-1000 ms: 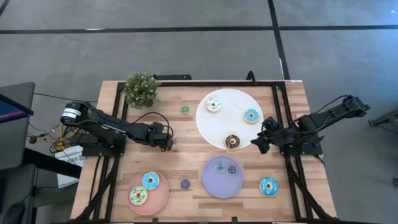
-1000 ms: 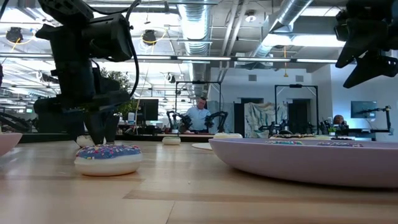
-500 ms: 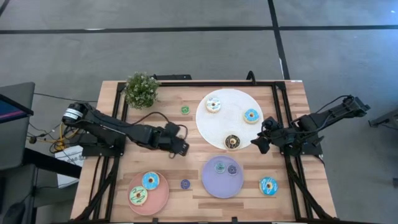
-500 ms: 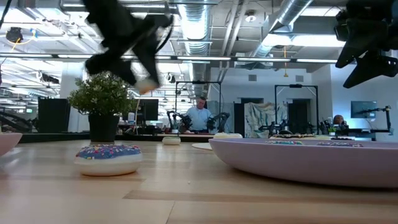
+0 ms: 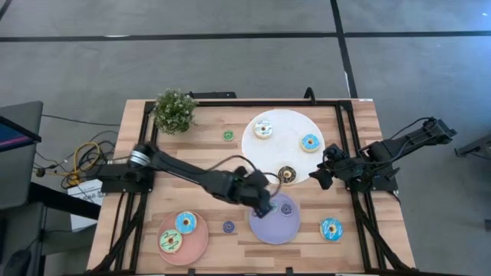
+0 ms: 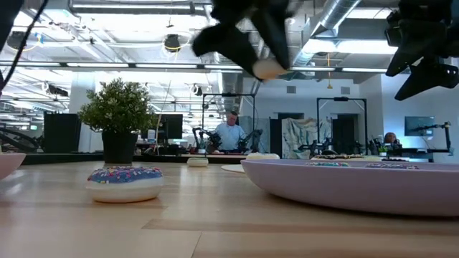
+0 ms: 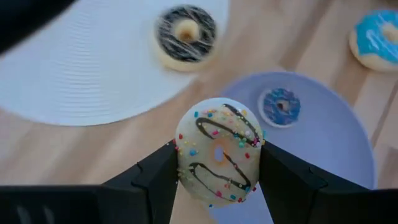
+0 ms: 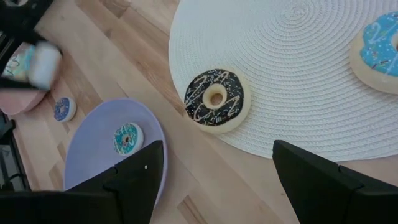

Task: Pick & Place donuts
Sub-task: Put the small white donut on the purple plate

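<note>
The left hand [image 7: 217, 171] grips a cream donut [image 7: 219, 151] between its fingers (flat face up), with the purple plate [image 7: 329, 134] just ahead and below; the right hand [image 8: 214, 165] waits wide open, empty.

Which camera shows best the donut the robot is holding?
The left wrist view: the white-iced donut with chocolate squiggles and sprinkles sits large near the middle of it, clamped in the left gripper. The low view shows only a blur of it, the right wrist view a blur at its edge. In the high view the arm hides it.
</note>
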Robot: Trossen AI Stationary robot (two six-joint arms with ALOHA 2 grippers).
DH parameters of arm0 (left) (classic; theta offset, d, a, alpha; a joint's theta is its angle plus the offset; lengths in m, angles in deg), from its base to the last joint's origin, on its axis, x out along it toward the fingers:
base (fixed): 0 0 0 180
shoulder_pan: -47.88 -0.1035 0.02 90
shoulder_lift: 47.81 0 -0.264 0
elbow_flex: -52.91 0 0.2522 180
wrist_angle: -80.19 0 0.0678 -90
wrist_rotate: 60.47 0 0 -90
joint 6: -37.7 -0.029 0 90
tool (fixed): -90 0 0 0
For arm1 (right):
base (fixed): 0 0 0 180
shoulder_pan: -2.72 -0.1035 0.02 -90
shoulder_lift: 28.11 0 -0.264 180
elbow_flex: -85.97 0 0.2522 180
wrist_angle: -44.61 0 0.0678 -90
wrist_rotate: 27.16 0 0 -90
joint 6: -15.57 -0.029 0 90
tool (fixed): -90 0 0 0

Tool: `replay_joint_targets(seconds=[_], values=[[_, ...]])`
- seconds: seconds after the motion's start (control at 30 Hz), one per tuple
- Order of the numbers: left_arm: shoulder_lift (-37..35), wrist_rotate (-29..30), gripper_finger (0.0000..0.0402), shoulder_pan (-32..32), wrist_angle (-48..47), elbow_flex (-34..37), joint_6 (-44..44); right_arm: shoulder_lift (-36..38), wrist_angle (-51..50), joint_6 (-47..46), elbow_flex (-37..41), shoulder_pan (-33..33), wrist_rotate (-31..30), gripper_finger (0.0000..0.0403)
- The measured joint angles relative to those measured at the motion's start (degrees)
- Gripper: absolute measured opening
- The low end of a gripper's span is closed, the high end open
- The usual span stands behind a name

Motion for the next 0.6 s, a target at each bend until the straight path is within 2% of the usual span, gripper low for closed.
replay_joint_targets(seconds=[0.23,0.43,0.6], values=[[10.0,-9.0,0.0192,0.2,-0.2,-6.8,4.3,0.0,0.0,1.1,0.0,0.0,0.1,0.0291],[13.7,-13.8,0.0192,2.2,0.1,-8.2,10.9,0.0,-0.5,1.9,0.0,0.0,0.1,0.0291],[13.6,-11.1,0.0192,3.5,-2.0,-8.2,14.6,0.0,-1.0,3.2,0.0,0.0,0.5,0.0291]])
